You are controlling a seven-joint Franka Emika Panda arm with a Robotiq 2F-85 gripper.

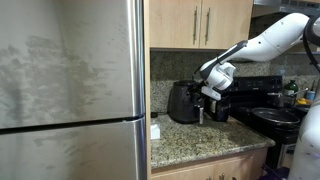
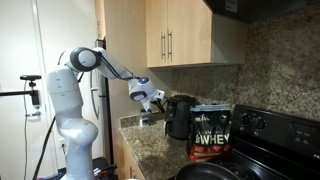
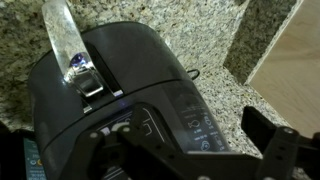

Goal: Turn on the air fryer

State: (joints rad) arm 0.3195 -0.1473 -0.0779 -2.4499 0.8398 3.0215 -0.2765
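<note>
The air fryer (image 1: 182, 102) is a squat, rounded black appliance on the granite counter, seen in both exterior views (image 2: 179, 115). In the wrist view its domed top (image 3: 120, 70) fills the frame, with a dark touch panel (image 3: 190, 125) and a handle with a clear part (image 3: 62, 35). My gripper (image 3: 185, 150) is open and empty. It hovers close over the fryer's front panel, one finger over the panel, the other out past the fryer's side. In the exterior views the gripper (image 1: 211, 97) (image 2: 153, 102) sits right beside the fryer at its upper edge.
A black protein bag (image 2: 210, 132) stands next to the fryer. A black stove (image 2: 272, 135) with a pan (image 1: 276, 115) lies beyond it. A steel fridge (image 1: 70, 90) bounds the counter's other end. Wooden cabinets (image 1: 200, 22) hang overhead.
</note>
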